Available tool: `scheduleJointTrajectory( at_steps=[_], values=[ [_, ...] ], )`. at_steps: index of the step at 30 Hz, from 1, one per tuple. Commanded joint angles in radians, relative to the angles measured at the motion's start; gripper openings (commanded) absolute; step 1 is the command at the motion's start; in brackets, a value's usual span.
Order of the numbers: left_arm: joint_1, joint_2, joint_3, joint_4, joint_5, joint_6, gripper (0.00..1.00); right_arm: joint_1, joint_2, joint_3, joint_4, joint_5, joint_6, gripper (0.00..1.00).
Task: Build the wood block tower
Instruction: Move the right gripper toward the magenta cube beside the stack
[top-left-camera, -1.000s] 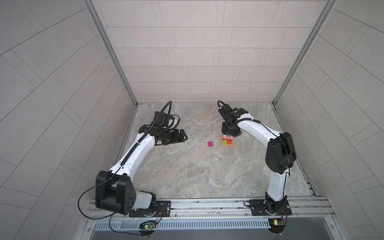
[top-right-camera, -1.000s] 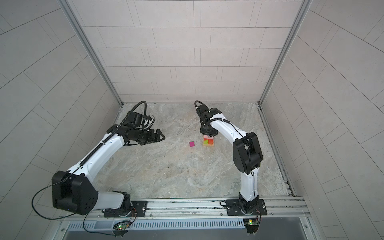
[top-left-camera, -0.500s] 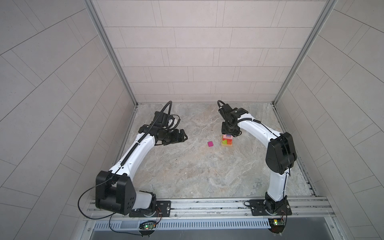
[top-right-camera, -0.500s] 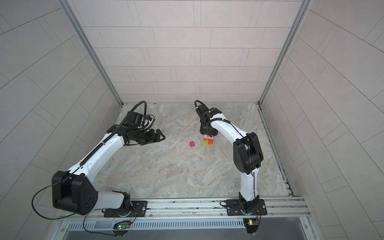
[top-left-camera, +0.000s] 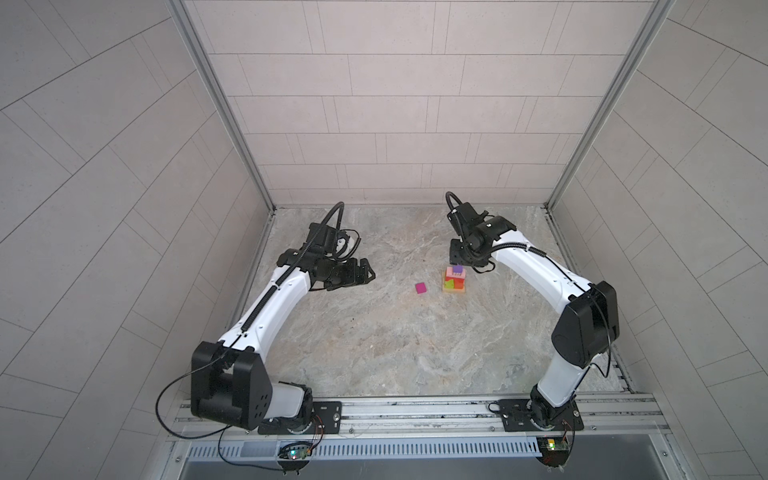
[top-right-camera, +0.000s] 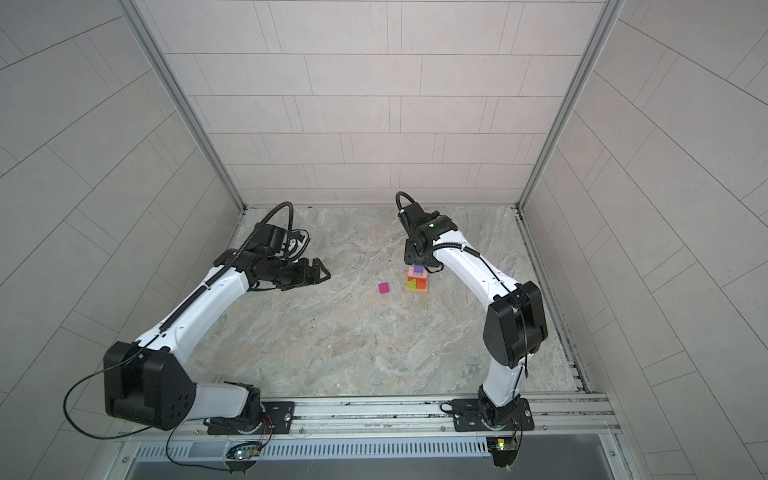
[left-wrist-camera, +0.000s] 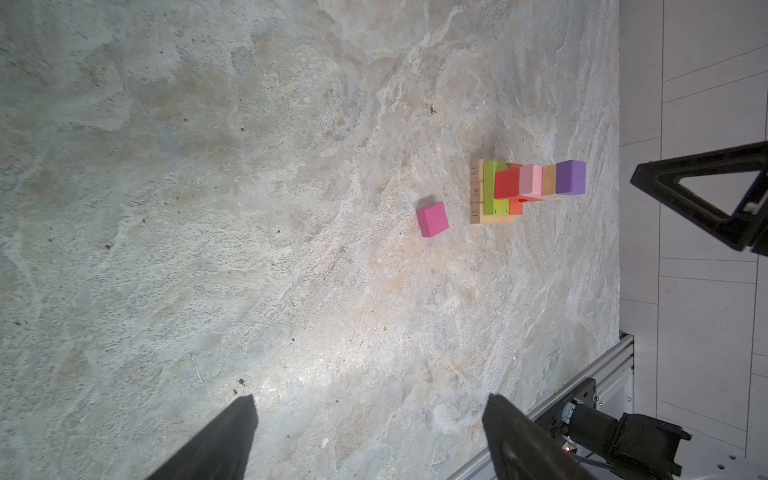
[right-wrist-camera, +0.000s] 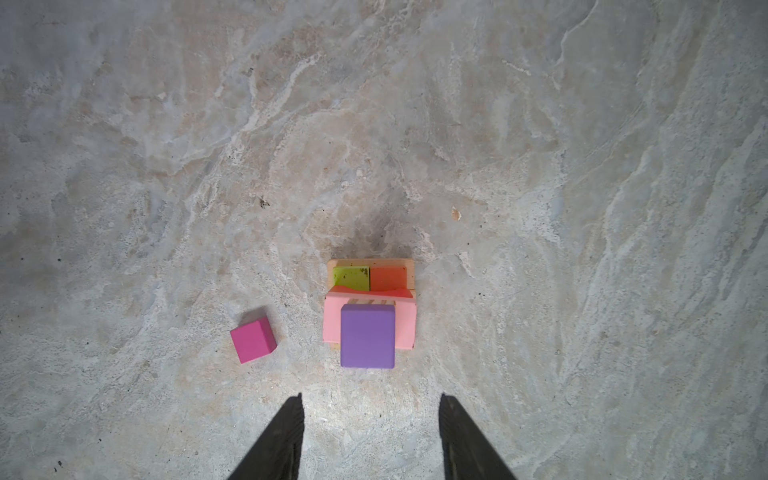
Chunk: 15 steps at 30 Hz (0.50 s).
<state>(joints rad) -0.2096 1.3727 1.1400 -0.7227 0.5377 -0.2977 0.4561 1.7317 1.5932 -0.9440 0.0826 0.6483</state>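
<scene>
One magenta cube (top-left-camera: 420, 288) lay on desk (top-left-camera: 374, 340) just beside tower (top-left-camera: 454, 283), left-arm side. Right pincer (right-wrist-camera: 370, 399), released, hung over tower, nearer; left pincer (left-wrist-camera: 370, 398), released, well apart.

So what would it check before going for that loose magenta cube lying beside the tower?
1. The purple cube sits flat atop the wood block tower: ok.
2. The right gripper is open, empty, above the purple cube without touching: ok.
3. The magenta cube lies alone on the table beside the tower: ok.
4. The left gripper is open, away from the tower: ok.
5. Tower layers squarely aligned: cannot tell.
</scene>
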Motion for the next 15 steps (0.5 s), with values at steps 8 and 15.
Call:
scheduleJointTrajectory(
  at_steps=[8, 15],
  values=[
    [-0.001, -0.023, -0.008, -0.008, -0.004, 0.004, 0.92, 0.062, -0.129, -0.098, 0.074, -0.009, -0.065, 0.61],
    [0.001, -0.023, -0.010, -0.004, -0.001, -0.002, 0.92, 0.100, -0.144, -0.120, 0.083, 0.009, -0.065, 0.78]
  ],
)
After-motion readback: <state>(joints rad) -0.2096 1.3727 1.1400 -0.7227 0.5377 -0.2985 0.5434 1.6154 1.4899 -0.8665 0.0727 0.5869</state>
